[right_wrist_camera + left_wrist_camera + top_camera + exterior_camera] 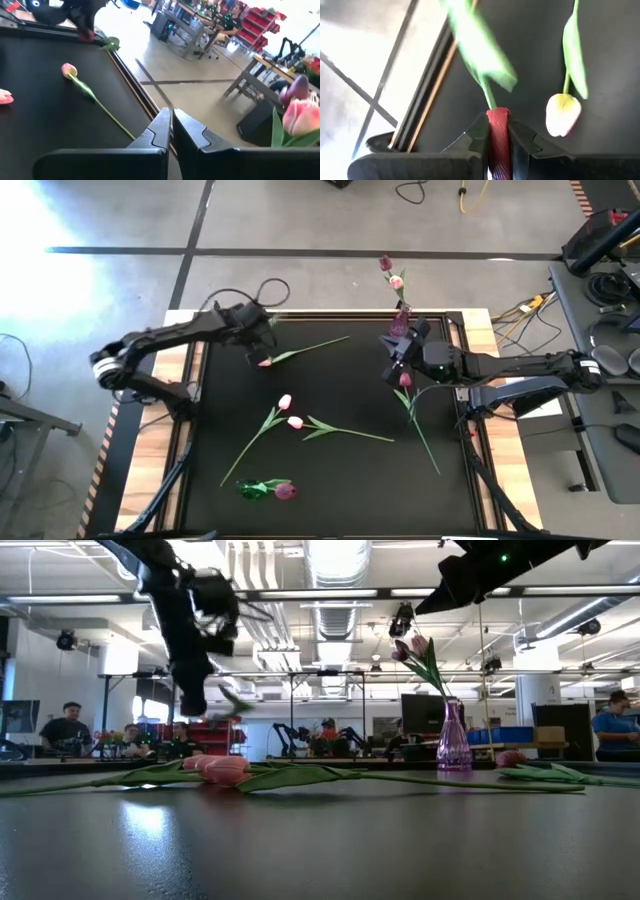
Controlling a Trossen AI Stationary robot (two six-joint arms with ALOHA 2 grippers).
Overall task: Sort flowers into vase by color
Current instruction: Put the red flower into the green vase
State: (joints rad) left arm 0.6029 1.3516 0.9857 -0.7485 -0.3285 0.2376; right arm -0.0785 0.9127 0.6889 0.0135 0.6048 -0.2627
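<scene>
My left gripper (262, 342) hovers over the table's far left, shut on a flower with a dark red head (498, 131); its green stem and leaf (482, 55) stick out past the fingertips. Just beside it on the mat lies a pale pink flower (266, 362). My right gripper (394, 358) is shut on nothing, raised beside the purple vase (400, 321) at the far edge, which holds a pink and a dark tulip (415, 648). Two more pink flowers (290, 412) lie mid-table. One magenta flower (405, 380) lies below my right gripper, and another (285, 491) lies near the front. My left gripper pinches the dark red head (498, 125) between its two fingers (479, 131). The fingers slant downward and lie along the flower, whose stem runs on past the fingertips. The flower is lifted clear of the mat (235, 698).
The black mat (340, 480) has raised rails and wooden strips at its left and right sides. The right arm (500, 365) reaches in from the right. People sit at desks in the room beyond the table (65, 725).
</scene>
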